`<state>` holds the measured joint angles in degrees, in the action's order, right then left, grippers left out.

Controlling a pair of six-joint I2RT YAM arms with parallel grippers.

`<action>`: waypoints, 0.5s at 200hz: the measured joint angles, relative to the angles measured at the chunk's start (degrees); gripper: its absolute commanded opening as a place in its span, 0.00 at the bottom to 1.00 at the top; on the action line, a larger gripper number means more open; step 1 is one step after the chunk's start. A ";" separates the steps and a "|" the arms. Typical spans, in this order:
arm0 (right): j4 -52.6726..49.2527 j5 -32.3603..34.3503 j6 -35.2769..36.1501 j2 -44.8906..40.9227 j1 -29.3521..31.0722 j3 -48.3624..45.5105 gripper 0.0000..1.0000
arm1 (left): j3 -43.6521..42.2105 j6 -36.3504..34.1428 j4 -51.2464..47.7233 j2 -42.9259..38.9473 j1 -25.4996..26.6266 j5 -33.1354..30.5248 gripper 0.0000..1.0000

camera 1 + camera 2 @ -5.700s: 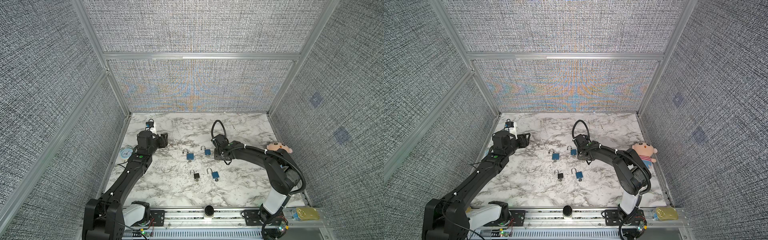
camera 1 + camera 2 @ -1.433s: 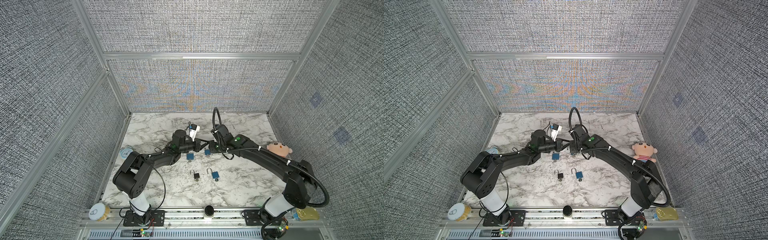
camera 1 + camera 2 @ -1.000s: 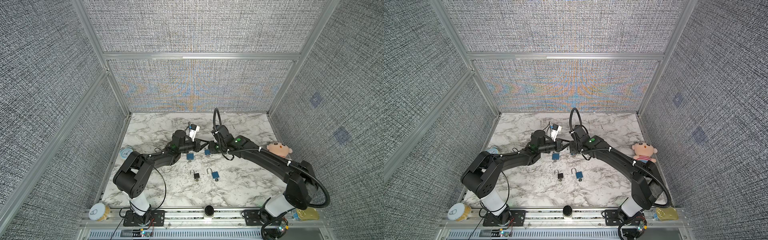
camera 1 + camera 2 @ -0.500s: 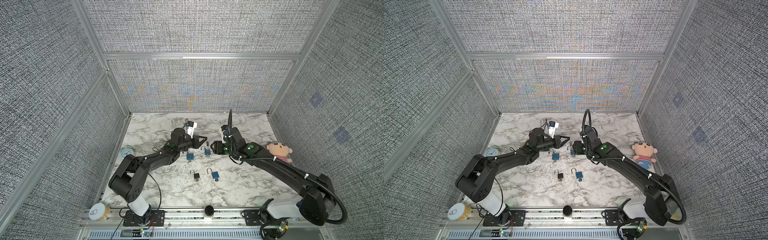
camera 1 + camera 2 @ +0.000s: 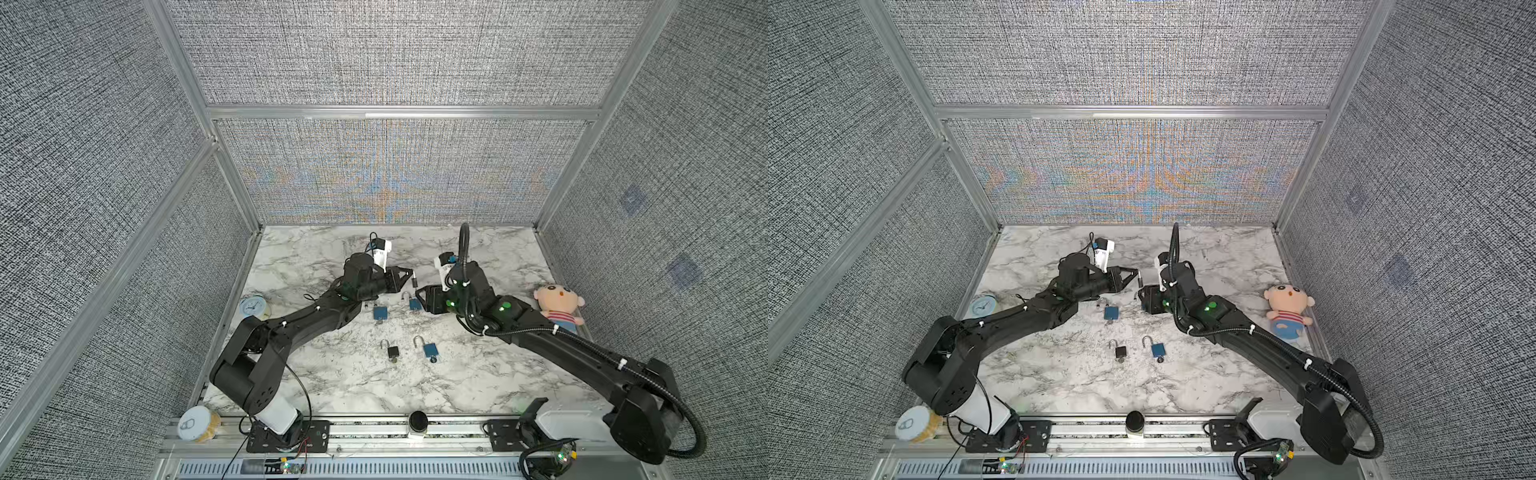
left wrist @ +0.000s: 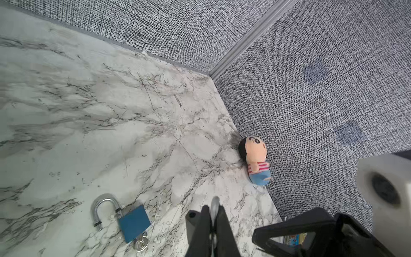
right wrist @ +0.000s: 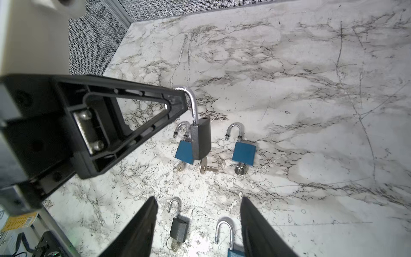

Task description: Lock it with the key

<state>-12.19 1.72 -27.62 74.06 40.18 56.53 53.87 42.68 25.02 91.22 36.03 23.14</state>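
Stretching inward, left fingers [image 7: 175,104] dangle grey padlock [image 7: 201,139].

Bright even light, only soft shadows on the marble desk [image 5: 340,386]. Rainbow moiré on the back wall [image 5: 1133,183] in both top views, edges bow a bit, left claw [image 6: 213,210] looks soft up close.

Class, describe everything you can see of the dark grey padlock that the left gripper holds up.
The dark grey padlock has a dull, metal-looking body and a shiny silver shackle, swung open. It hangs upright in the air above the marble table, its shackle pinched in the shut left gripper. A key sticks out of its base. Nothing else touches it.
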 measured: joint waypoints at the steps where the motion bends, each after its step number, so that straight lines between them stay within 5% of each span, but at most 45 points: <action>1: 0.04 0.04 0.00 -0.02 0.00 -0.02 0.60 | 0.00 0.04 -0.04 -0.04 0.07 -0.13 0.00; 100: 6.19 3.82 1.40 -1.46 1.81 -2.71 0.60 | 2.38 4.35 -6.78 -2.95 1.70 -6.54 0.00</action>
<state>-6.00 5.54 -26.22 72.60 42.00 53.82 56.25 47.03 18.24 88.27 37.74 16.60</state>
